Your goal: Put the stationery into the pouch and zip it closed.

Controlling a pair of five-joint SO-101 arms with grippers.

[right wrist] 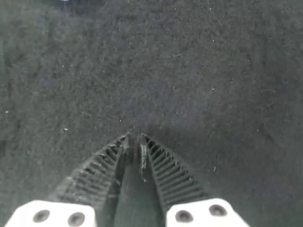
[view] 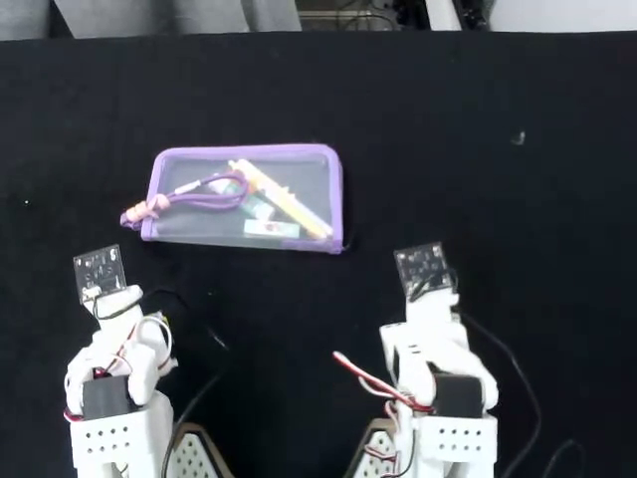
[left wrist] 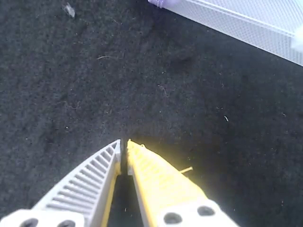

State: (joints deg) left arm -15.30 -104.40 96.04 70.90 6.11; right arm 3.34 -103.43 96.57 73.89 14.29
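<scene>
The bench is lying under a black, fuzzy cloth that is spreading flat across the whole top. A small pale speck is sitting on it toward the far right, possibly lint. A bit of fluff and thin stray fibres are clinging to the weave. Past the far edge, a pale grey surface is showing.

Left fingers and right fingers seem closed.

The right gripper hangs over a black cloth. Its two dark, ribbed fingers are pressed together at the tips. Tiny white specks dot the cloth.
</scene>
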